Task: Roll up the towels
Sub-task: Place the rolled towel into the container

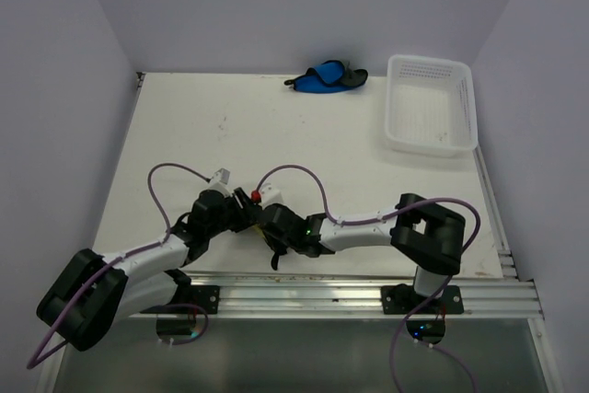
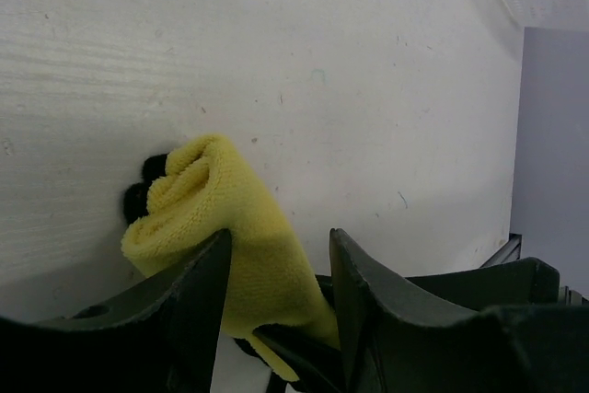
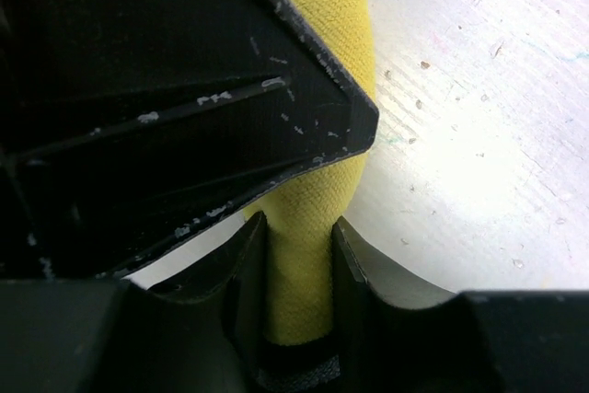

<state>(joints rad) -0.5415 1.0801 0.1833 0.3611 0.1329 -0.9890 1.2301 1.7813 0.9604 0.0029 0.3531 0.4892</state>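
Observation:
The yellow towel (image 2: 216,204) is bunched into a loose roll on the white table, with dark edging at its far end. My left gripper (image 2: 281,235) has its fingers close on either side of the towel's near end. My right gripper (image 3: 299,221) is shut on a narrow yellow fold (image 3: 304,264) of the same towel. In the top view both grippers meet at the near middle, left (image 1: 247,213) and right (image 1: 267,224), and they hide the yellow towel. The blue towel (image 1: 327,77) lies crumpled at the far edge, away from both arms.
A white perforated basket (image 1: 460,103) stands at the far right. The left gripper's black finger (image 3: 184,89) fills the upper left of the right wrist view. Cables loop over both arms. A metal rail (image 1: 350,296) runs along the near edge.

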